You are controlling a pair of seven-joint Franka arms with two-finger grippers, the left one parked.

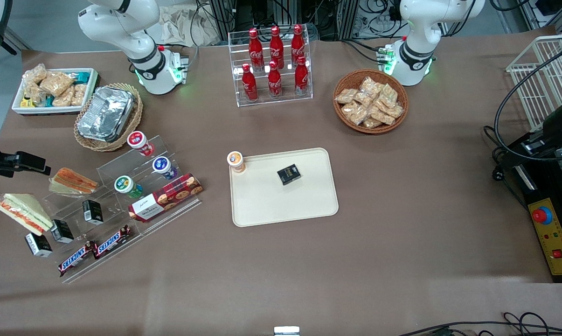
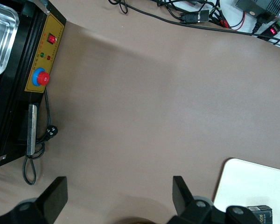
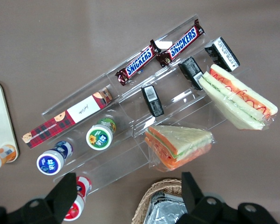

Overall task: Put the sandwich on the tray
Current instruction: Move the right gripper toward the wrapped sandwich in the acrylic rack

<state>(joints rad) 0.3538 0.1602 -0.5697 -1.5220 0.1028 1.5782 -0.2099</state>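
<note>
The sandwich (image 1: 22,212), a clear-wrapped pale wedge with a thin orange-red stripe, lies by the acrylic step shelf toward the working arm's end of the table; it also shows in the right wrist view (image 3: 238,95). The cream tray (image 1: 285,205) lies mid-table and holds an orange-lidded cup (image 1: 235,161) and a small black box (image 1: 288,174); its edge shows in the right wrist view (image 3: 0,116). My right gripper (image 1: 29,163) hangs high above the table near the shelf, open and empty (image 3: 129,196), farther from the front camera than the sandwich.
A second wedge sandwich with a broad orange face (image 1: 73,181) lies on the shelf (image 1: 122,186), with lidded cups, a biscuit box (image 1: 166,197), black boxes and Snickers bars (image 1: 94,249). A foil container in a basket (image 1: 107,114), a snack bin (image 1: 54,88), a cola rack (image 1: 274,65) and a snack basket (image 1: 370,100) stand farther back.
</note>
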